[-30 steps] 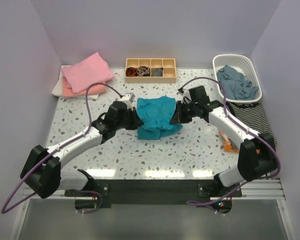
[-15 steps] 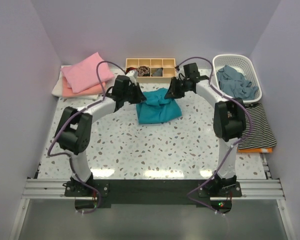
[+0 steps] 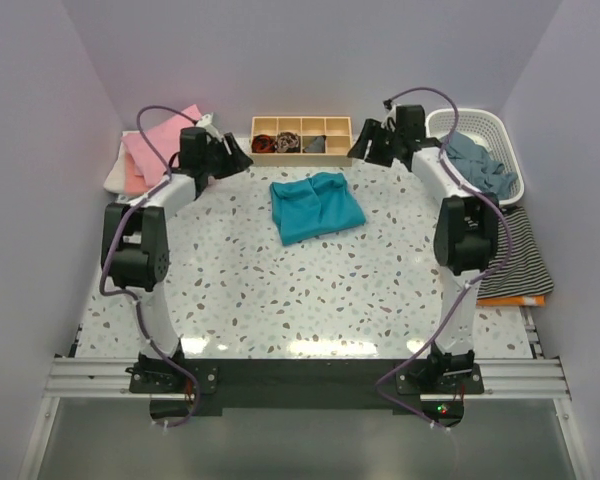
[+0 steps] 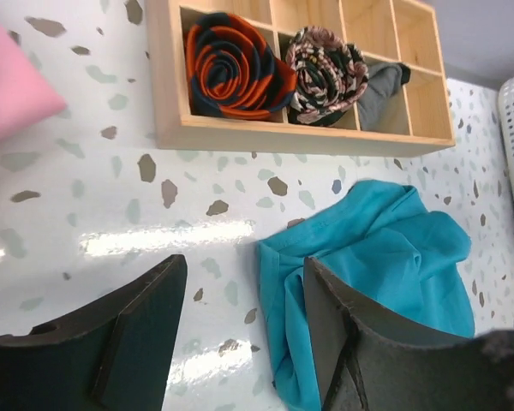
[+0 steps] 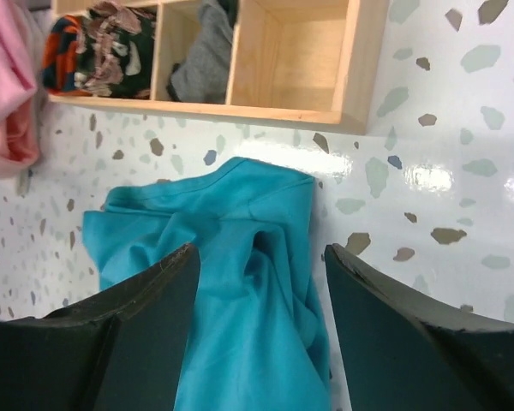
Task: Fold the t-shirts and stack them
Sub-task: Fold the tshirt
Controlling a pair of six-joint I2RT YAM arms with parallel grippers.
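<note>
Teal t-shirt [image 3: 316, 206]: folded, far middle of counter [image 3: 280, 295].
Left end effector [image 4: 242, 287]: wide, holding nothing.
Right end effector [image 5: 261, 261]: wide, holding nothing.

Table: a white top [image 3: 310, 290] speckled with grey and brown flecks.
Wooden box: a pale tray [image 3: 300, 156] of eight compartments in two rows stood at the far edge.
Left near compartment: held a coiled orange-and-navy striped roll [image 4: 234, 67].
Second near compartment: held a dark patterned roll [image 4: 328, 74].
Third near compartment: held a grey roll [image 4: 381, 86].
Basket: a white slotted basket [image 3: 480, 116] sat at the far right, with a crumpled grey-blue cloth [image 3: 472, 165] in it.
Striped cloth: a black-and-white piece [image 3: 515, 240] lay just on the basket's near side, at the table's right edge.
Orange item: its edge [image 3: 525, 299] showed under the striped cloth's near end.
</note>
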